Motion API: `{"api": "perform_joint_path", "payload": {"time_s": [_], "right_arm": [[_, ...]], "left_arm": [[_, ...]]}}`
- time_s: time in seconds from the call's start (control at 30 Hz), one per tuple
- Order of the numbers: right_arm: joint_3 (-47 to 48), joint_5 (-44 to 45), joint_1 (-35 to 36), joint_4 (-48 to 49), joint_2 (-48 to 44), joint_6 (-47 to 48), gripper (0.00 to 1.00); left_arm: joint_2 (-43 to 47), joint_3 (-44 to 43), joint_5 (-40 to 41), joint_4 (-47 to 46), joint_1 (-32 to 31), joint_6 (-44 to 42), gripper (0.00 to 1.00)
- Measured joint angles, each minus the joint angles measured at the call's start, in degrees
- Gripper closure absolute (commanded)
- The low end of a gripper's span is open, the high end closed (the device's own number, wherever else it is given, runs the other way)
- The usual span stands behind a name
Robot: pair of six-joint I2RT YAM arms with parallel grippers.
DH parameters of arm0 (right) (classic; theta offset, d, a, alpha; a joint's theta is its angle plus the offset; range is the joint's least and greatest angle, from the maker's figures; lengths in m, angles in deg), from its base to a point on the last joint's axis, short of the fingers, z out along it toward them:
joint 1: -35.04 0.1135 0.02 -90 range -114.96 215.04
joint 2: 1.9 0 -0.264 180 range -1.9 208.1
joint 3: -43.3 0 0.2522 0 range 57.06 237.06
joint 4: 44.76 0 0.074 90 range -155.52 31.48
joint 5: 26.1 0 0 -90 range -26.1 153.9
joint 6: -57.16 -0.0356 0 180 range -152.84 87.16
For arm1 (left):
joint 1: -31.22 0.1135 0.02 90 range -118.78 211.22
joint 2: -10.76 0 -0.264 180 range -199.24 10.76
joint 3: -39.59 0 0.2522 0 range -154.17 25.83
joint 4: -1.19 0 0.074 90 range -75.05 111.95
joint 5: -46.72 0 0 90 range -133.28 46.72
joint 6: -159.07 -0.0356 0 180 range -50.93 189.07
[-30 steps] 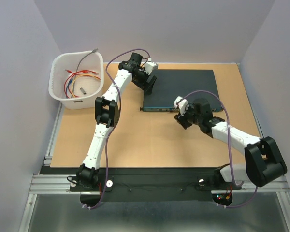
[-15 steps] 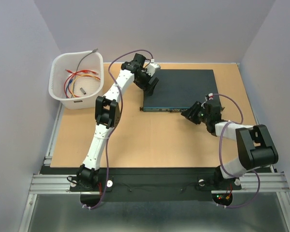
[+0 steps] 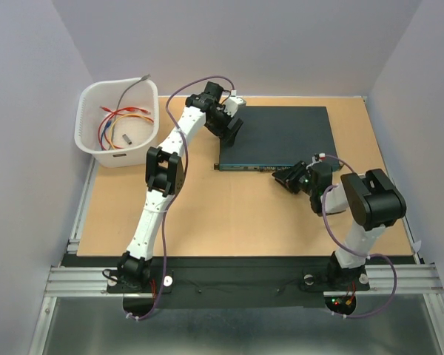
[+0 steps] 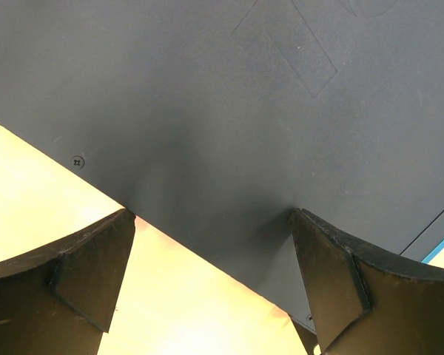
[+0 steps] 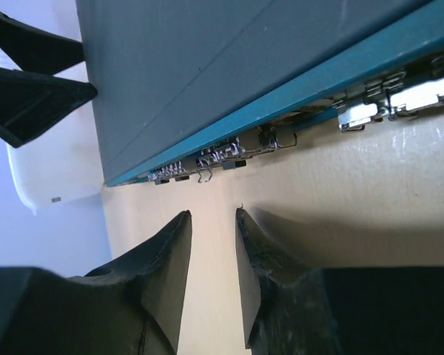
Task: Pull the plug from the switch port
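Observation:
The switch (image 3: 281, 133) is a flat dark box at the back middle of the table, its thin teal socket face (image 5: 281, 96) towards me. Small pale plugs (image 5: 418, 95) and wire clips stick out of that face in the right wrist view. My left gripper (image 3: 233, 127) is open, and its fingers (image 4: 89, 274) straddle the switch's left edge (image 4: 207, 244). My right gripper (image 3: 283, 178) lies low on the table just in front of the teal face. Its fingers (image 5: 170, 259) stand a narrow gap apart, with only bare table between them.
A white basket (image 3: 92, 144) with coloured cables stands at the back left; it shows as a pale shape (image 5: 55, 177) in the right wrist view. Grey walls close in the back and both sides. The right arm is folded back near the table's right front.
My right arm has swung its elbow to the left and towards the back, and its gripper has turned and dropped low in front of the teal face. The left gripper has shifted slightly on the switch's edge.

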Motion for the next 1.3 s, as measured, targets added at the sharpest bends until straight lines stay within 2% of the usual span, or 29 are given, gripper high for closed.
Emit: {"api": "perform_joint_path", "payload": {"time_s": [0.2,0.37,0.63,0.83,0.97,1.0,1.3], "right_arm": [[-0.46,0.9,0.0,9.6,4.87,-3.54,0.71],[-0.48,1.66,-0.02,14.69,8.17,-6.01,0.71],[-0.46,2.27,-0.02,17.64,8.76,-6.93,0.76],[-0.13,2.29,-0.02,17.99,9.6,-7.78,0.76],[-0.13,2.32,-0.02,18.01,9.68,-7.85,0.83],[-0.13,2.32,-0.02,17.99,9.68,-7.74,0.88],[-0.13,2.32,-0.02,17.99,10.01,-6.62,1.0]], "left_arm": [[0.02,-0.04,0.02,0.07,0.0,0.0,0.03],[0.02,-0.07,0.02,0.07,0.0,0.0,0.03],[0.02,-0.07,0.04,0.07,0.0,-0.02,0.03],[0.02,-0.07,0.04,0.07,0.0,-0.02,0.03],[0.02,-0.07,0.04,0.09,0.0,0.0,0.03],[0.02,-0.07,0.04,0.07,0.0,0.0,0.03],[0.02,-0.07,0.07,0.07,0.0,0.0,0.03]]}}
